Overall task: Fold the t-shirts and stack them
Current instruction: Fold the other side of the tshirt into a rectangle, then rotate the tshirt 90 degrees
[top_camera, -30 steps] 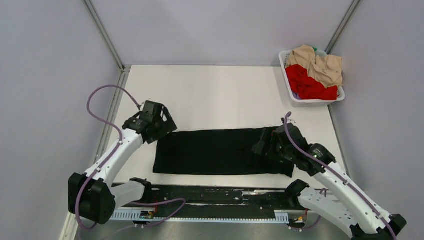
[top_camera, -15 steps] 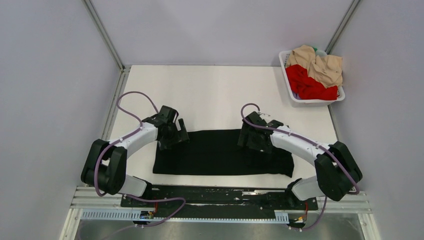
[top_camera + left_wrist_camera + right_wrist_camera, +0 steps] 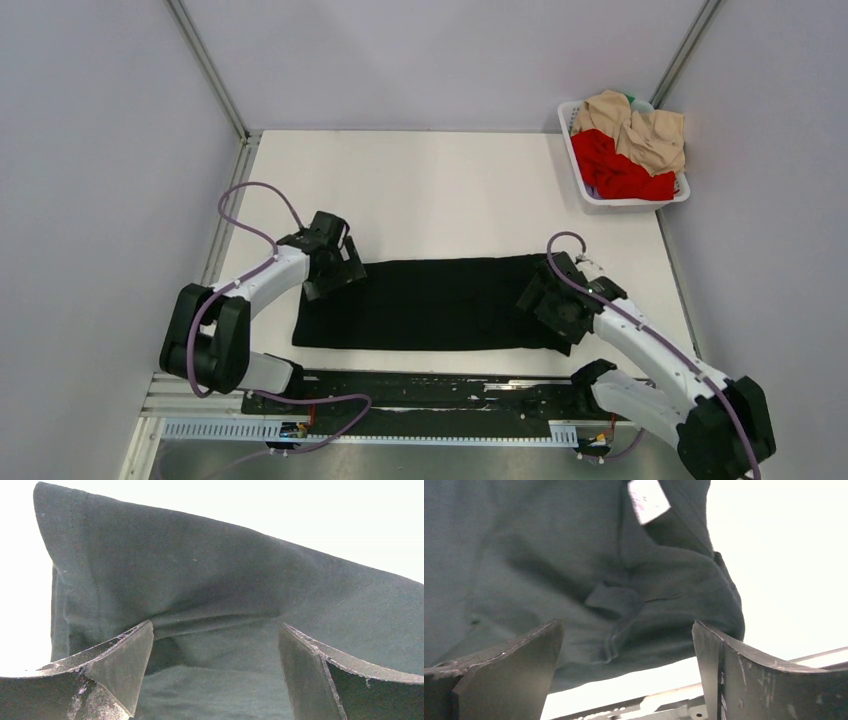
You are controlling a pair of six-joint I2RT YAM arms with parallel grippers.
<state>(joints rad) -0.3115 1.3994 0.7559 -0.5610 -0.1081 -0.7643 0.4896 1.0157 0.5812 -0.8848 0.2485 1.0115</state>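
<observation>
The black t-shirt (image 3: 440, 302) lies folded into a long flat strip across the near part of the white table (image 3: 440, 190). My left gripper (image 3: 337, 272) is open at the strip's far left corner; in the left wrist view (image 3: 215, 647) black cloth (image 3: 200, 570) fills the gap between its fingers. My right gripper (image 3: 548, 302) is open over the strip's right end. In the right wrist view (image 3: 626, 647) the bunched sleeve end (image 3: 659, 595) and the white tag (image 3: 648, 499) lie ahead of it. A red t-shirt (image 3: 612, 167) and a beige one (image 3: 640, 125) lie crumpled in the basket.
The white plastic basket (image 3: 630, 201) stands at the table's far right corner. A black and metal rail (image 3: 430, 388) runs along the near edge, just below the shirt. Grey walls close in the left, back and right sides.
My right gripper has come down lower over the strip's right end. My left gripper has come down lower, and the strip's left end now reaches further left.
</observation>
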